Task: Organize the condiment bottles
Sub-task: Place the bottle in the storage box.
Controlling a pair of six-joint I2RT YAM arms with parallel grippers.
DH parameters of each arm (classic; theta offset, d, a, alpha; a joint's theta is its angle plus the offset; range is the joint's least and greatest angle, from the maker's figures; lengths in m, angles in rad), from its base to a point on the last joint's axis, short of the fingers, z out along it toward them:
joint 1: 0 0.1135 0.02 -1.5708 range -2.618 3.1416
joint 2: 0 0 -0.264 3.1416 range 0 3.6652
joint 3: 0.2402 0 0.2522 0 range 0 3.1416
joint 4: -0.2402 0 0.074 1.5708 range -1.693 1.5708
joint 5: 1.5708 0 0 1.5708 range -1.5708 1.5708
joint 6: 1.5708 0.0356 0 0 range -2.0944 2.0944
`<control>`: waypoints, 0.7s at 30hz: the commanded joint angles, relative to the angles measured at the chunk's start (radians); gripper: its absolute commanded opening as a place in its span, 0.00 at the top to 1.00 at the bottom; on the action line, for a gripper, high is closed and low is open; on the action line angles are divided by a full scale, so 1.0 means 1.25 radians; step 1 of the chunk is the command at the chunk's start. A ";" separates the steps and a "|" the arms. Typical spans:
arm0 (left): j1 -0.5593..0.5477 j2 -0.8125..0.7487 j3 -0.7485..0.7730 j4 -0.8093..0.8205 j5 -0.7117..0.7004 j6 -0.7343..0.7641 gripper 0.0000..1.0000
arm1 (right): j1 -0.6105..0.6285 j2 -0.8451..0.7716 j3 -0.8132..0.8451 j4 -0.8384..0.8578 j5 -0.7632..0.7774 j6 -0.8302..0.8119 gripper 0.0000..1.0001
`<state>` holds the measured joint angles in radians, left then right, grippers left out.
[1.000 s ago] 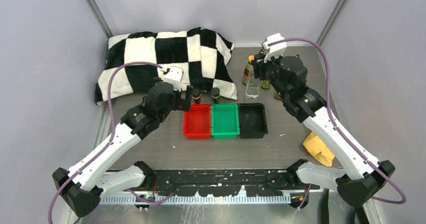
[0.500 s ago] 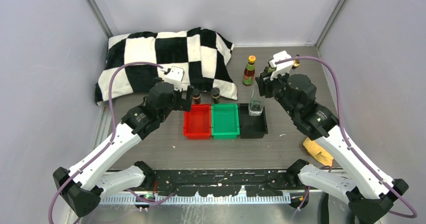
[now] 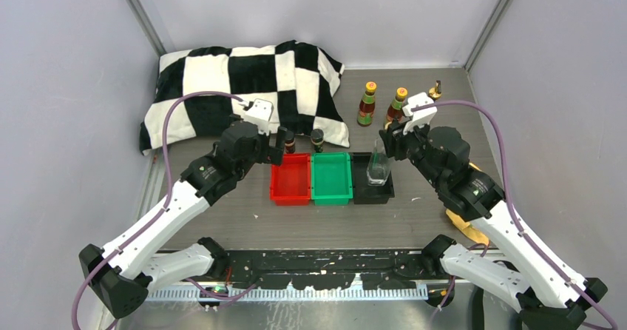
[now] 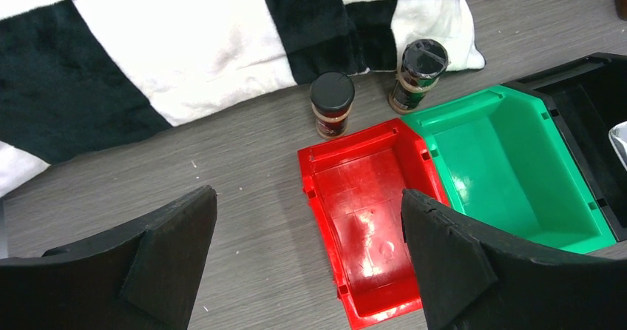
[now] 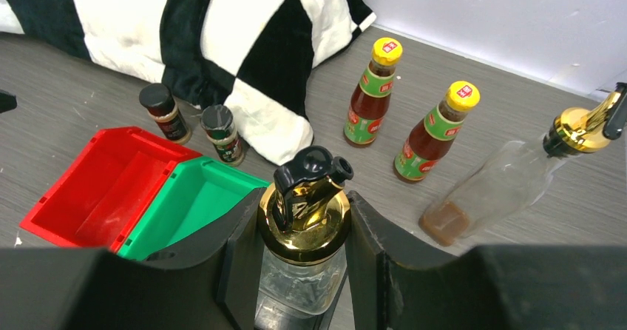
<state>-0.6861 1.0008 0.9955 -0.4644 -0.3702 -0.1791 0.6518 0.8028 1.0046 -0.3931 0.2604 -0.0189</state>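
glass bottle [image 5: 302, 274] clamped in right gripper [image 5: 303, 230].

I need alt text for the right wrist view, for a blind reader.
The right gripper is shut on a clear glass bottle with a gold top. Behind are a red tray, a green tray, two dark bottles, two yellow-capped sauce bottles, a second glass bottle and a pillow.

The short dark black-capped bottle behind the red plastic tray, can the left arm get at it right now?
Probably yes. The left gripper is open and empty, facing the short dark black-capped bottle, with a corner of the red tray between them.
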 commanded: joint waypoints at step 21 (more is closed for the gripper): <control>-0.012 0.002 -0.001 0.034 -0.001 0.004 0.05 | 0.036 -0.076 -0.066 0.072 0.002 0.053 0.99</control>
<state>-0.6949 1.0039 0.9932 -0.4633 -0.3706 -0.1787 0.6868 0.7555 0.9012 -0.4210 0.2497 0.0319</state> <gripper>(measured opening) 0.956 0.460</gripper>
